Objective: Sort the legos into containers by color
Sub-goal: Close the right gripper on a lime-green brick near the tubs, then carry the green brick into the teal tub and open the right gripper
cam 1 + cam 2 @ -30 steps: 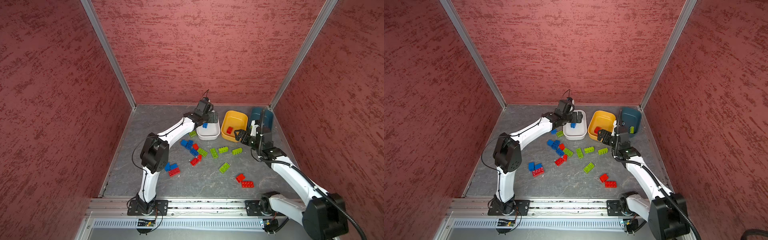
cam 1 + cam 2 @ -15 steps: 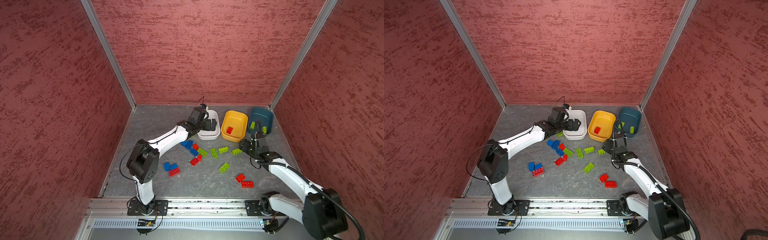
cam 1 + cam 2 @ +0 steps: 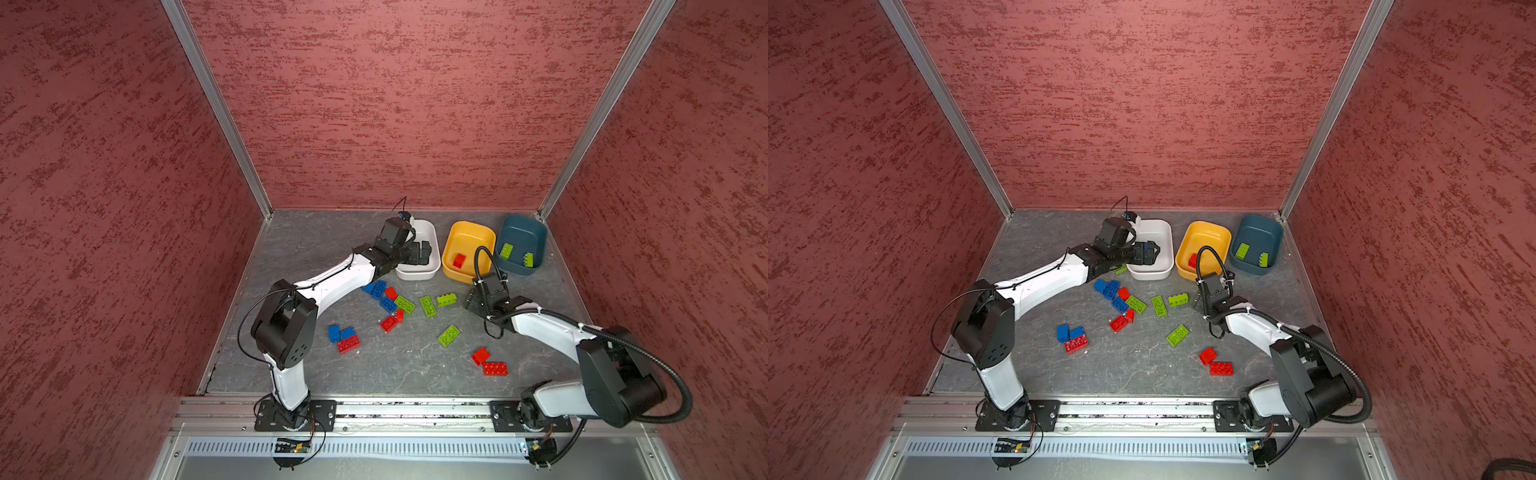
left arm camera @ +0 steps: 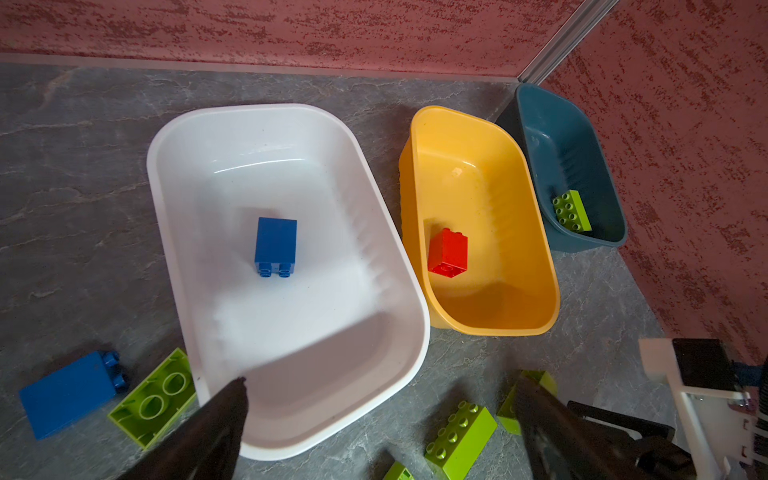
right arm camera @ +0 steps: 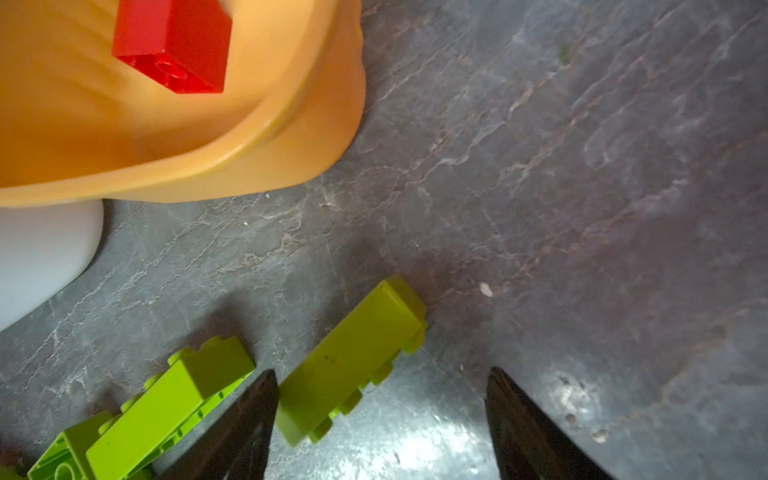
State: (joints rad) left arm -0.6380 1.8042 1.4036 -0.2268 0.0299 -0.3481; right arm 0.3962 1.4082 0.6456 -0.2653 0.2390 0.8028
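Observation:
My left gripper (image 3: 422, 253) (image 4: 380, 378) hangs open and empty over the near end of the white tub (image 3: 427, 230) (image 4: 270, 166), where a blue lego (image 4: 275, 245) lies. The yellow tub (image 3: 471, 235) (image 4: 478, 187) holds a red lego (image 3: 459, 260) (image 5: 174, 41). Two green legos (image 3: 506, 250) lie in the teal tub (image 3: 524, 230). My right gripper (image 3: 471, 301) (image 5: 382, 372) is open low over the floor. A green lego (image 3: 446, 299) (image 5: 353, 357) lies on its side between its fingers, close to one finger and apart from the other.
Loose legos are scattered on the grey floor: a blue and red cluster (image 3: 380, 293), green ones (image 3: 428, 306) (image 3: 449, 335), blue and red ones (image 3: 345, 338) at the left, two red ones (image 3: 490, 363) near the front right. Red walls enclose the floor.
My right gripper moved from beside the yellow tub down to the floor around the green lego, and its jaws narrowed a little. My left arm drew back over the white tub.

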